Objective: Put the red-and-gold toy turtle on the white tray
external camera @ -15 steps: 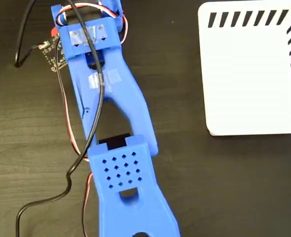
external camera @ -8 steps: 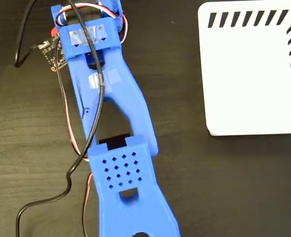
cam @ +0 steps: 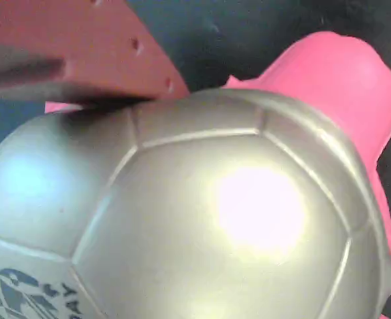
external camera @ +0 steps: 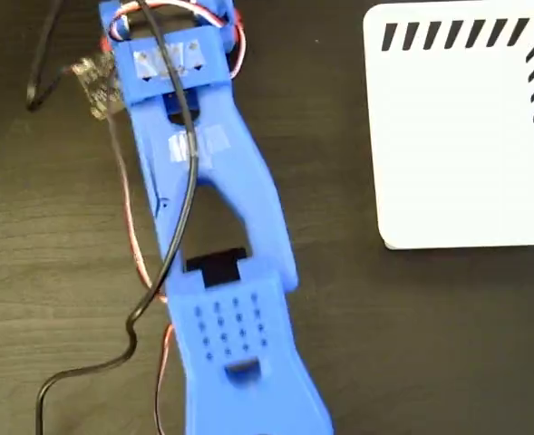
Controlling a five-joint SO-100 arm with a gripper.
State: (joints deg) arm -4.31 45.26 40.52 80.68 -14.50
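Observation:
The red-and-gold toy turtle (cam: 202,219) fills the wrist view: a shiny domed shell with a black printed mark at the lower left, and a coral-pink part (cam: 334,86) sticking out at the upper right. My gripper (cam: 155,173) looks shut on it. One finger (cam: 82,53) lies flat against the shell's top left, and the other finger is hidden. The fixed view shows only the blue arm (external camera: 217,236) running off the bottom edge; the gripper and the turtle are out of that frame. The white tray (external camera: 466,136) lies at the upper right, with nothing on its visible part.
A black cable (external camera: 162,272) and thin red and white wires (external camera: 126,199) trail along the arm's left side on the dark wooden table (external camera: 402,344). A small circuit board (external camera: 94,80) sits by the arm's gripper end at the top left.
The arm has shifted: its gripper end swung slightly right and up. The perforated link moved a little down the picture. The tray has not moved.

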